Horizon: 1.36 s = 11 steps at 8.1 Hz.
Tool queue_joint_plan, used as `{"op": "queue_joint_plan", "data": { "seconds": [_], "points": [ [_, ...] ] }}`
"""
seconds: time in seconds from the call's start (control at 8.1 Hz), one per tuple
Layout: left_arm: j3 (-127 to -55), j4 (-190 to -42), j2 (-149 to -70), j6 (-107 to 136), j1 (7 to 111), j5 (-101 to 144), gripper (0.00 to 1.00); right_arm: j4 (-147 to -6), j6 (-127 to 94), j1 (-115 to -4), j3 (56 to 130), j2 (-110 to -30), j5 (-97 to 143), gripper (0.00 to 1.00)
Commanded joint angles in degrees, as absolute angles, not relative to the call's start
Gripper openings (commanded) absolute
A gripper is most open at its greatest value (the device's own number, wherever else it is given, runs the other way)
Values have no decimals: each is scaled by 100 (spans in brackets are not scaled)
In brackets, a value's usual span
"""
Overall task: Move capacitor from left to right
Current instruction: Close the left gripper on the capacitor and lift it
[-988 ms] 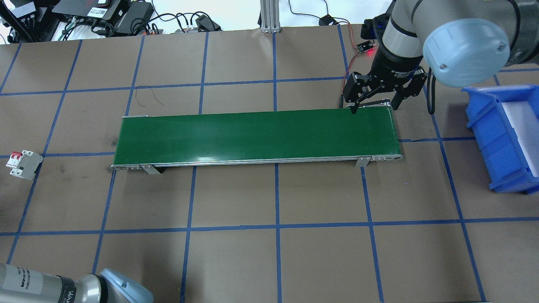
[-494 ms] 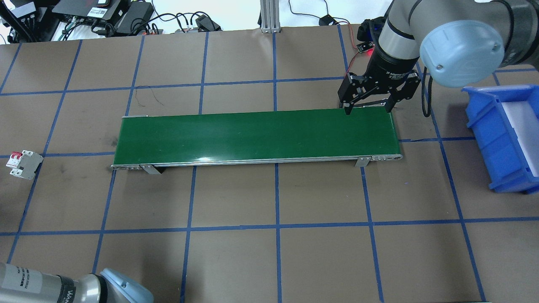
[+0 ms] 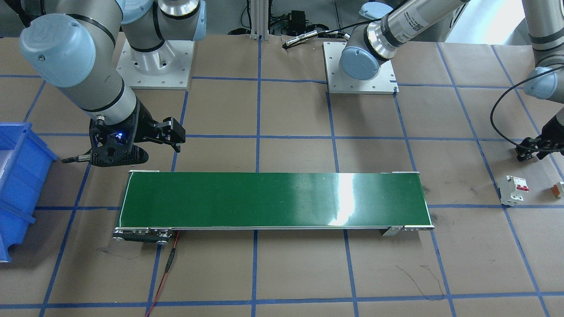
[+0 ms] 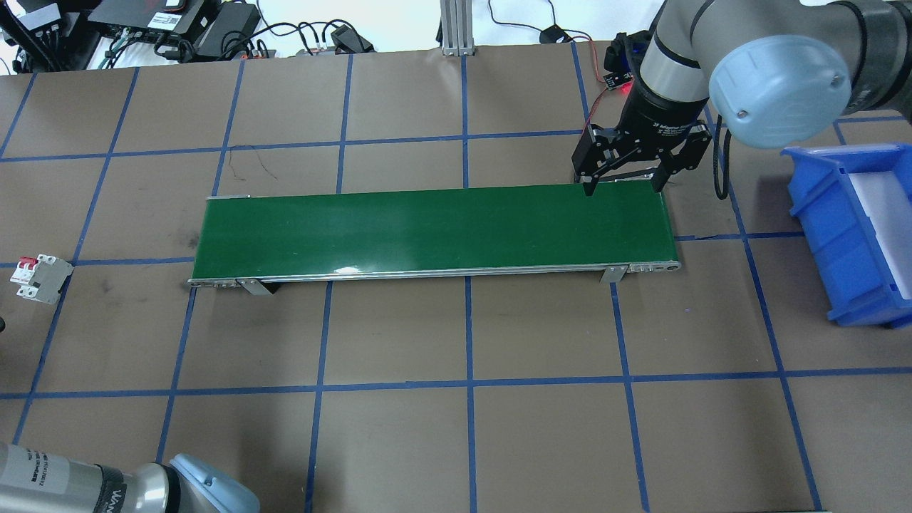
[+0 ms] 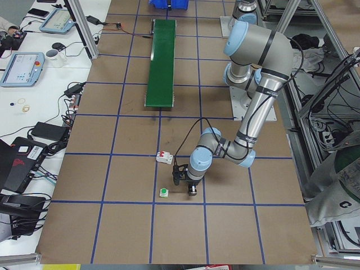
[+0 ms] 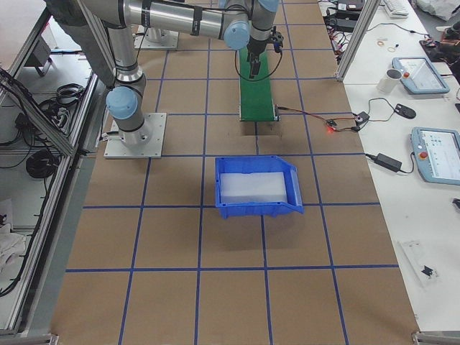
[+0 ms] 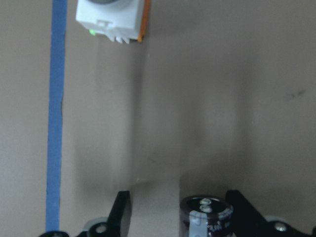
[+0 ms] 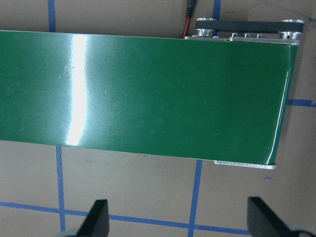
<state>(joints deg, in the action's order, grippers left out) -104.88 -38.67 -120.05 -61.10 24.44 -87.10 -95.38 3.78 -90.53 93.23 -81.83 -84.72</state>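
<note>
The capacitor (image 7: 205, 216), a black stubby cylinder with a greyish top, stands on the brown paper between my left gripper's fingers. It sits close to the right finger (image 7: 243, 211), with a gap to the left finger. My left gripper (image 7: 181, 205) is open around it, low at the table's left end (image 3: 531, 147). My right gripper (image 4: 623, 187) is open and empty. It hangs over the far edge of the green conveyor (image 4: 434, 228) at its right end, and its open fingers frame bare brown paper beside the belt in the right wrist view.
A white breaker with red switches (image 3: 513, 190) lies near my left gripper, also seen overhead (image 4: 39, 278). A small orange-and-white part (image 7: 113, 17) lies just ahead of the capacitor. A blue bin (image 4: 848, 235) stands at the right end.
My right gripper has stayed over the conveyor's far edge, still open. The belt stays bare.
</note>
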Motion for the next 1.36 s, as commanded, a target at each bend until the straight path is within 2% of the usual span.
{"op": "queue_joint_plan", "data": {
  "seconds": [0.0,0.37,0.74,0.86,1.11,1.23],
  "points": [
    [-10503,-3867,-11858,-6065,2461,-8806,71,-9536,369,-9053,9325,-8183,-8499,100],
    [-10844,-3876,-11628,-5994,2487,-8789,71,-9536,369,-9053,9325,-8183,-8508,100],
    [-10872,-3867,-11645,-5985,2496,-8789,70,-9527,369,-9053,9325,-8183,-8508,100],
    [-10872,-3867,-11646,-6011,2496,-8789,66,-9527,343,-9053,9325,-8191,-8508,100],
    [-10872,-3876,-11637,-6029,2487,-8902,48,-9510,141,-9053,9325,-8191,-8552,100],
    [-10872,-3876,-11628,-6055,2487,-9234,31,-9518,141,-9044,9325,-8183,-8560,100]
  ]
}}
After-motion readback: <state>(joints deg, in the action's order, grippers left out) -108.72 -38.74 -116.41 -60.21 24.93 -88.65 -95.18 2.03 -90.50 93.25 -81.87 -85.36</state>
